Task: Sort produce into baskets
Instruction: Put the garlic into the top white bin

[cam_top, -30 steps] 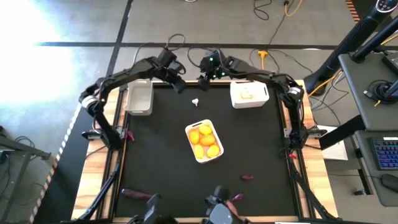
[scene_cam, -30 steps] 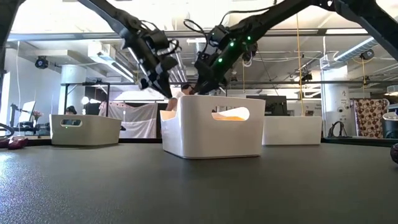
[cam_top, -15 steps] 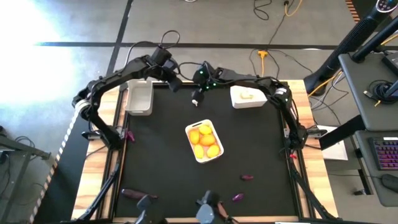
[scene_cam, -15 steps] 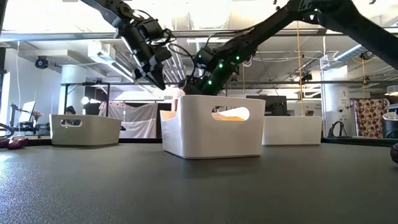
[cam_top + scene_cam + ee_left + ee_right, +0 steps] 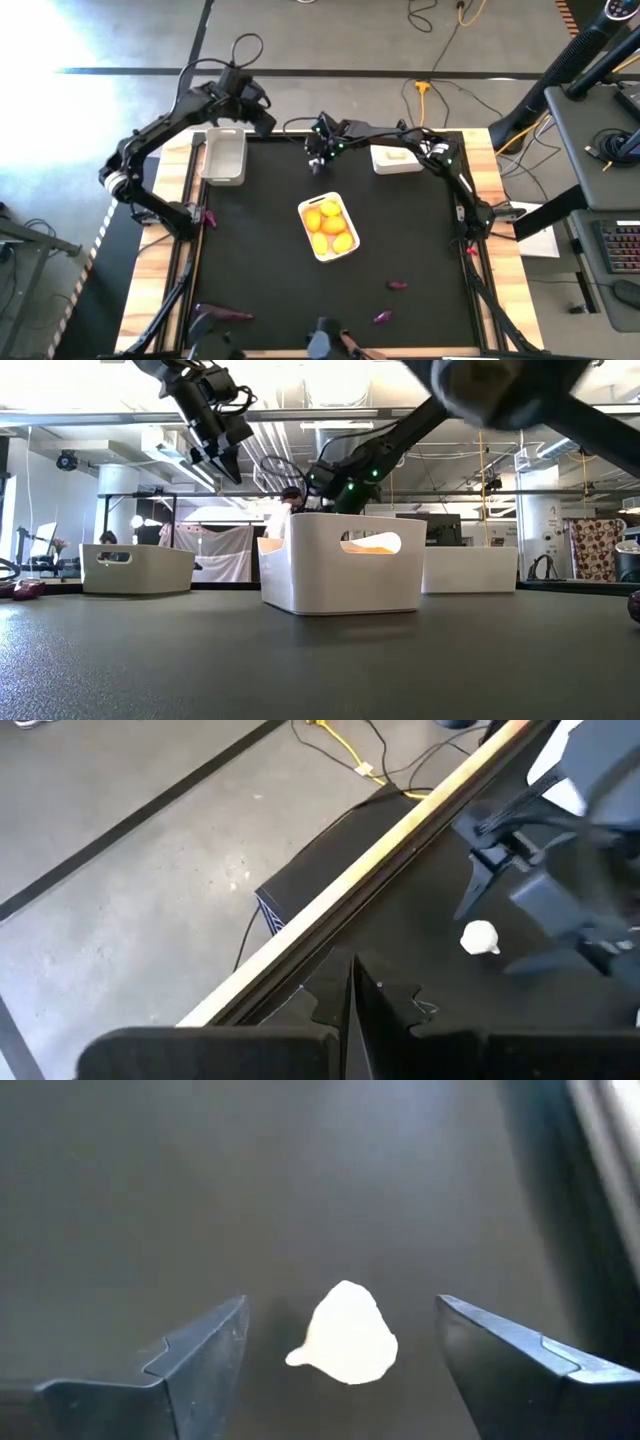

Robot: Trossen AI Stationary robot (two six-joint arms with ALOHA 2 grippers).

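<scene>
A small white garlic bulb (image 5: 345, 1342) lies on the black table mat near the far edge; it also shows in the left wrist view (image 5: 480, 937). My right gripper (image 5: 340, 1308) is open and low over it, one finger on each side with a gap to both. It shows in the high view (image 5: 318, 155) between the two far baskets. My left gripper (image 5: 255, 110) is shut and empty, high above the table's far left corner (image 5: 218, 445). A white basket (image 5: 345, 215) at the table's middle holds several yellow and orange fruits (image 5: 328, 228).
A pale basket (image 5: 222, 157) stands at the far left. A white basket (image 5: 398, 157) at the far right holds a pale piece. Dark purple pieces lie at the near right (image 5: 397, 285) (image 5: 382, 317), near left (image 5: 225, 313) and left edge (image 5: 207, 217).
My right gripper has gone down and toward the table's near left, coming over the garlic bulb until its fingers stand on either side of it. My left gripper has risen and drawn back toward the far left corner. The bulb has stayed where it was.
</scene>
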